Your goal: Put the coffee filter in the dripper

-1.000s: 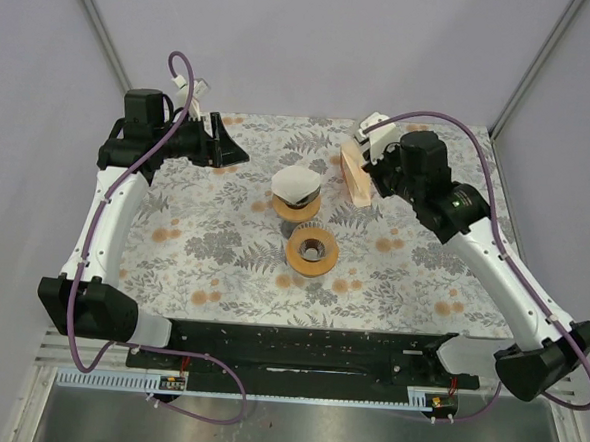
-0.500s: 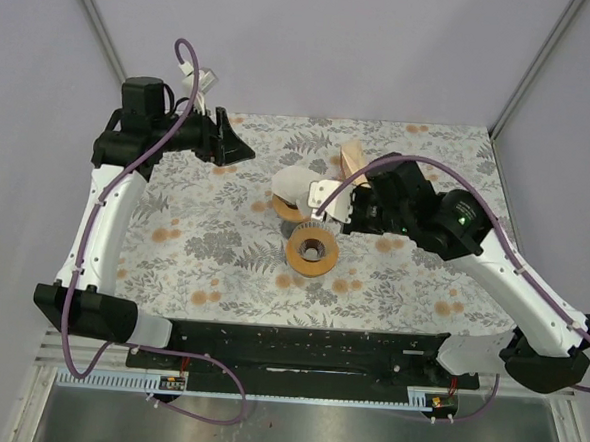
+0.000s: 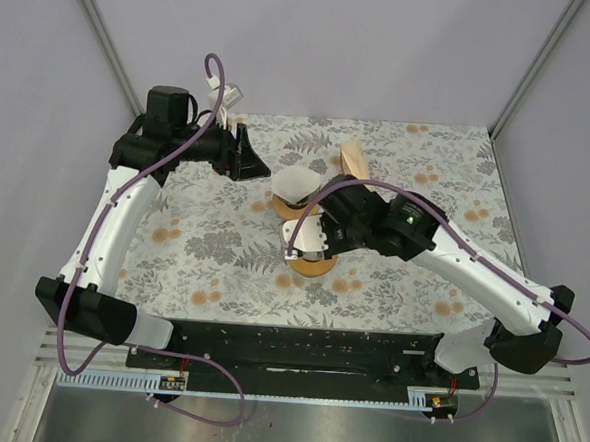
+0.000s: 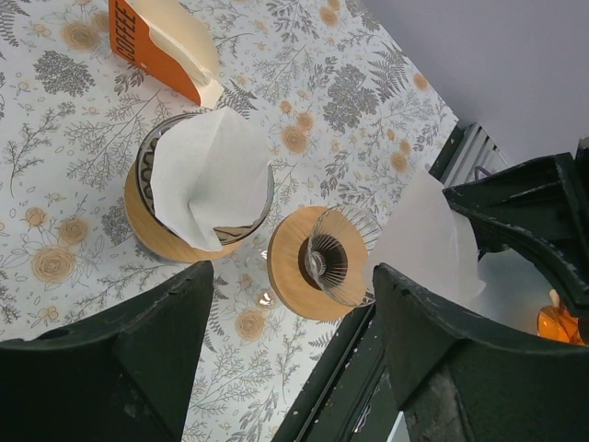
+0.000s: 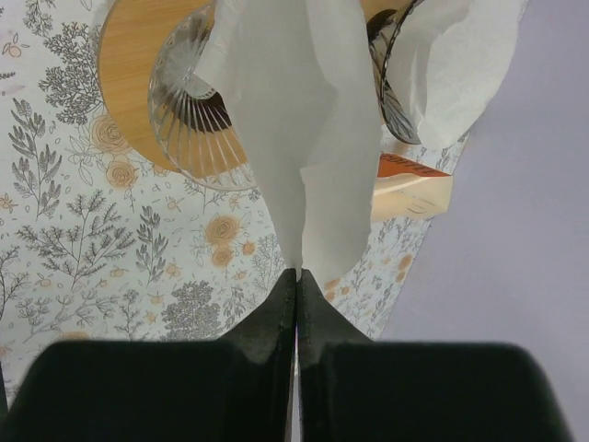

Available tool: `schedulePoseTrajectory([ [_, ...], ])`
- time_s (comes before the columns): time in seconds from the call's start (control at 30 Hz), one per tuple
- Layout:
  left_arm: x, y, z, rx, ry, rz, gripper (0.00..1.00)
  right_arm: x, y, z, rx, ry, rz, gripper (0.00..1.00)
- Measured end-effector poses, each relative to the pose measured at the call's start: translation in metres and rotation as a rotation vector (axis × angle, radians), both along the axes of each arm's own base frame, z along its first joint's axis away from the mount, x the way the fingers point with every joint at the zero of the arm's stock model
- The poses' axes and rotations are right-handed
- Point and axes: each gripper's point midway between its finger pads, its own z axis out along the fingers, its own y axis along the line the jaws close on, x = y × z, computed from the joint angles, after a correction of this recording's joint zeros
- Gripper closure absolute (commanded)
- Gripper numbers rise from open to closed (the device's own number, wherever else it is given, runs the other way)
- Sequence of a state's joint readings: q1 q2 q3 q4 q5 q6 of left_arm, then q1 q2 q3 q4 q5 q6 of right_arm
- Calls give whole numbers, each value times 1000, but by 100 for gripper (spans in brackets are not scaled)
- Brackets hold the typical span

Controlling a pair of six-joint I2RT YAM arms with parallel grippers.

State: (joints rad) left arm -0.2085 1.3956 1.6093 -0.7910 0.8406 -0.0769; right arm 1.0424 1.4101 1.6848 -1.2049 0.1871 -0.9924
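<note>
Coffee filter (image 5: 304, 138) hangs clamped in right jaws over the dripper (image 5: 175, 101); left jaws stand apart.

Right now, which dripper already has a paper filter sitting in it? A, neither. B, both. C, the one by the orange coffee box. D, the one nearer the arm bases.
C: the far dripper holds a white filter; the near dripper is bare, the other filter pinched in the right gripper.
</note>
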Motion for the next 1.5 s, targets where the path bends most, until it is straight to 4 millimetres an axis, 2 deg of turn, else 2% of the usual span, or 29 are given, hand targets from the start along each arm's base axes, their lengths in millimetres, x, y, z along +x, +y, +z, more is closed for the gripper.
schedulePoseTrajectory([
  [0.2,-3,-5,-4,5,9,-16,26,7,5,-17,-100,-20,4,100],
  [0.57,-12,-22,-23,22,56,-70,26,6,10,-43,-215,-17,36,99],
  [0.83,-26,-37,-39,47,78,-132,23,4,17,-59,-261,-29,77,57],
  [1.07,-32,-42,-49,62,90,-160,23,6,30,-56,-214,-42,109,42],
  [1.2,-33,-45,-56,71,107,-170,23,-1,33,-48,-163,-28,134,37],
  [1.4,-37,-52,-59,76,113,-197,20,-16,34,-21,-35,-21,180,37],
  [1.5,-49,-62,-58,66,115,-248,20,-22,35,-16,-2,-9,194,38],
])
